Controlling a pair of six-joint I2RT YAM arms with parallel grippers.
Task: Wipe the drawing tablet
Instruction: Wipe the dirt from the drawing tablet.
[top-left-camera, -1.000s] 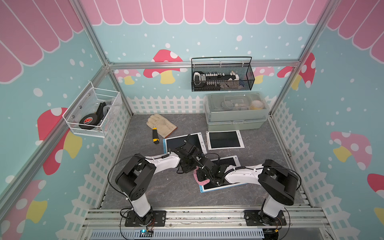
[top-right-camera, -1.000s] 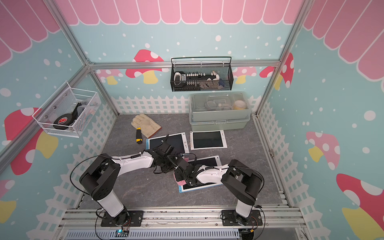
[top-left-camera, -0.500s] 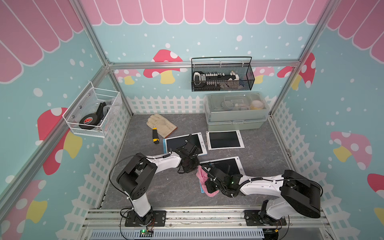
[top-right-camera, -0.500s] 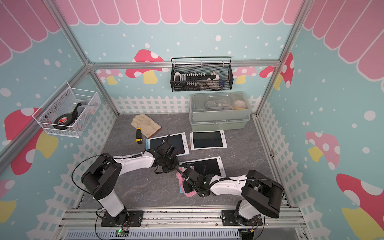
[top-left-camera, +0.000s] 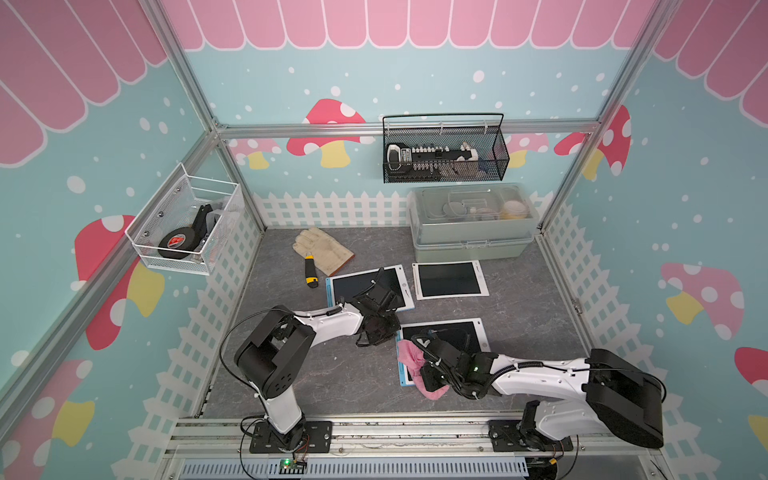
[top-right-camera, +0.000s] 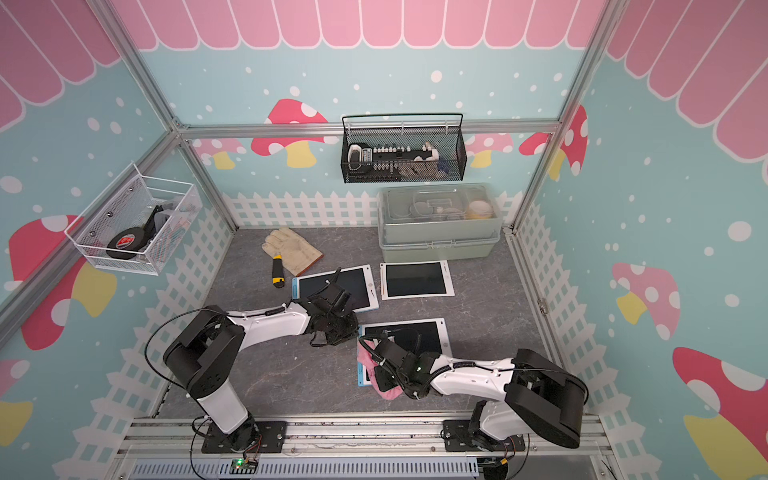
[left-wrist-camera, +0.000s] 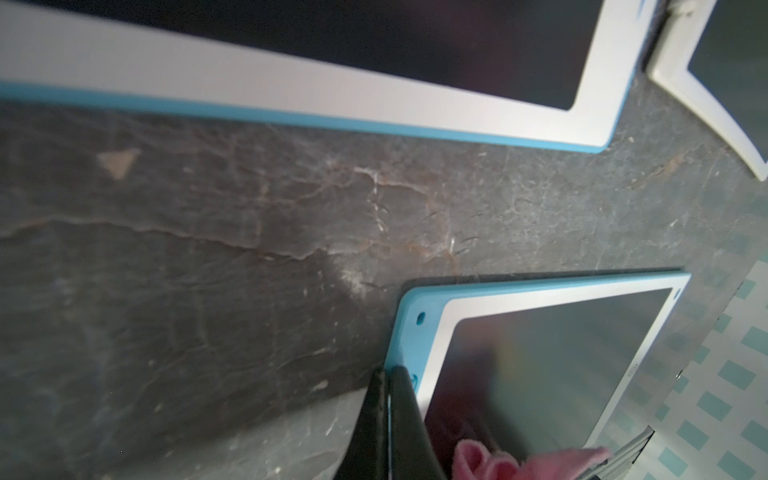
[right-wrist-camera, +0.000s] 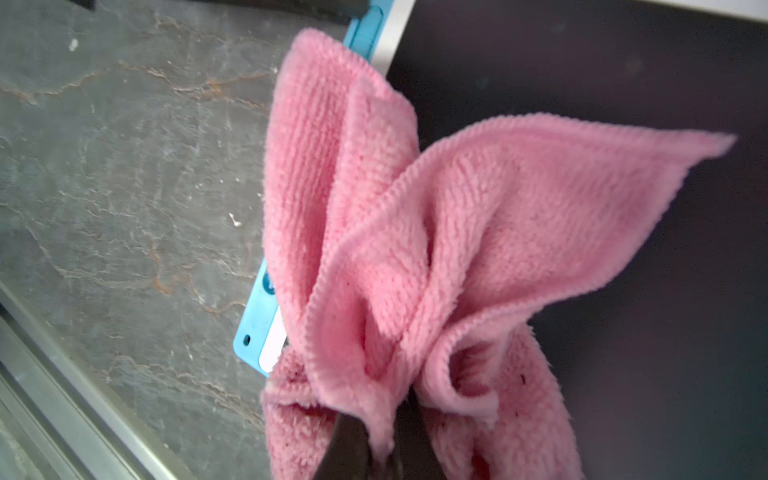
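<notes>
The drawing tablet (top-left-camera: 455, 338) w/ the blue edge lies flat on the grey mat (top-left-camera: 332, 374), near side, roughly ctr. It sits just right of the left gripper (top-left-camera: 376, 334) and partly under the right gripper (top-left-camera: 426, 368). It's the nearest of three tablets.

The right gripper comes in low from the right, over the tablet's near-left part. Its jaws are clamped on a bunch of the pink cloth (right-wrist-camera: 415, 249). In the wrist view the cloth fans out from the black fingertips (right-wrist-camera: 347, 449), across the dark screen and over the blue left edge onto the mat. From above, the cloth covers some of the tablet's left part, leaves the near-left corner bare and spills past the near edge too.

Left gripper: fingers (left-wrist-camera: 405, 415) pressed together, nothing btw them. The tips are right at the tablet's blue left edge, close to its far-left corner. Can't tell if they actually bear on it.

Farther back, a second blue-edged tablet (top-left-camera: 368, 286) is partly hidden by the left wrist, w/ a white tablet (top-left-camera: 451, 279) to its right. Both lie apart from the task one. A glove (top-left-camera: 322, 249) and a yellow-black knife (top-left-camera: 309, 275) lie far left. A grey lidded box (top-left-camera: 471, 226) stands far right by the wall.
</notes>
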